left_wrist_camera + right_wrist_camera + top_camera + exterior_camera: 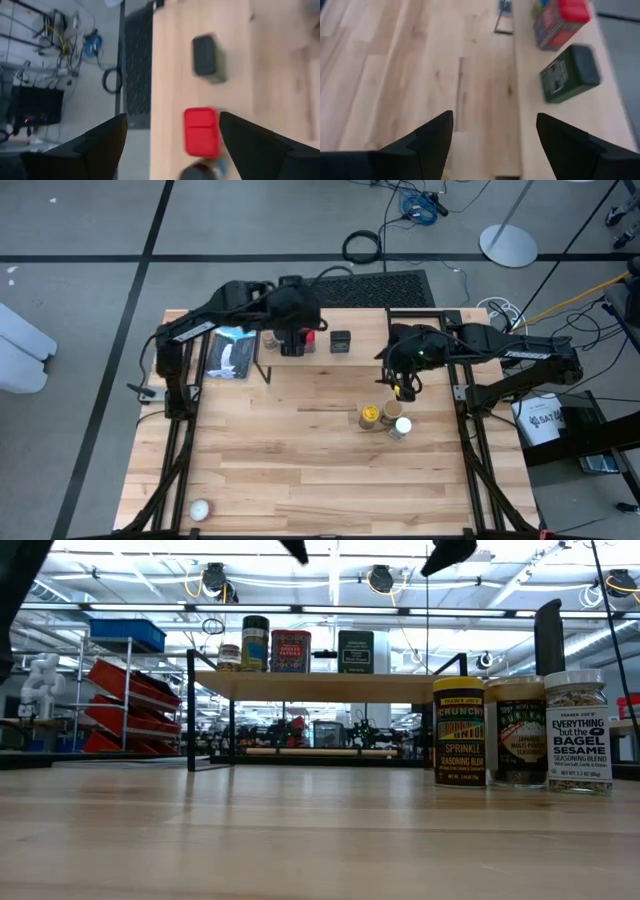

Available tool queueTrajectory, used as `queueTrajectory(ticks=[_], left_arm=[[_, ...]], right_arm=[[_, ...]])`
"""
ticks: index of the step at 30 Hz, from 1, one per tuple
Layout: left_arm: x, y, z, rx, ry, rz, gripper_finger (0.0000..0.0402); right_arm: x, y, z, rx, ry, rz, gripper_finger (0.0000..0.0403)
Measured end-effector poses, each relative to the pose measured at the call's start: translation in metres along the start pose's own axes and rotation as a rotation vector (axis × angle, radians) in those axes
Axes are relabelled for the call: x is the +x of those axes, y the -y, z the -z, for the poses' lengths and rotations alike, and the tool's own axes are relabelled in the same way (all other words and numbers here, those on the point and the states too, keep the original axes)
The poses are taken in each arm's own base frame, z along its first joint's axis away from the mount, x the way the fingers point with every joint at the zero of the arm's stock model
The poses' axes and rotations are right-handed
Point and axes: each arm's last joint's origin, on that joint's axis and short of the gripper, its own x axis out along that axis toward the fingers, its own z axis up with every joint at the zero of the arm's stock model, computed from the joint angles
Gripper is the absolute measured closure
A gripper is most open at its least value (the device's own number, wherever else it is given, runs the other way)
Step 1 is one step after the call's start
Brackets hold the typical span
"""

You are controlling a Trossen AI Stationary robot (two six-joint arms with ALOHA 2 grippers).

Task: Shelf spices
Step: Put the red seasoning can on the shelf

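The shelf (359, 338) stands along the table's far edge. On its plank stand a red tin (290, 651), a black square tin (355, 651), a dark-lidded jar (255, 643) and a small jar (229, 657). My left gripper (293, 350) hangs open above the shelf's left part, over the red tin (201, 131), touching nothing. On the tabletop stand a yellow-lidded jar (459, 732), a tan-lidded jar (515, 732) and a white-lidded jar (578, 730), close together. My right gripper (405, 387) hovers open just beyond them, on the near side of the shelf.
A flat blue-and-black package (230, 352) lies left of the shelf. A small white ball (199, 509) sits near the table's near left corner. A black mat (385, 285) lies on the floor past the far edge. Bare wood spreads across the table's middle and near side.
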Motion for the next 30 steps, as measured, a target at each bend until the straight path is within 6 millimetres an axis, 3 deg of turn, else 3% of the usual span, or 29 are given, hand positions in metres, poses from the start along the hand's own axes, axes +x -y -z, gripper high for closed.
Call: queueTrajectory(ticks=[9,14,22,30], left_arm=[[-0.061,0.031,-0.002,-0.231,0.166,0.066,0.0077],[-0.074,0.050,-0.008,-0.224,0.212,0.117,0.0092],[-0.048,0.064,-0.008,-0.164,0.110,0.113,0.0165],[0.003,0.046,-0.001,-0.085,0.023,0.045,0.0228]], right_arm=[[0.017,0.031,-0.014,-0.055,0.112,0.105,0.0151],[0.029,0.048,-0.016,-0.042,0.117,0.128,0.0185],[0.042,0.059,-0.006,-0.035,0.022,0.085,0.0226],[0.044,0.073,-0.002,-0.018,0.012,0.080,0.0274]])
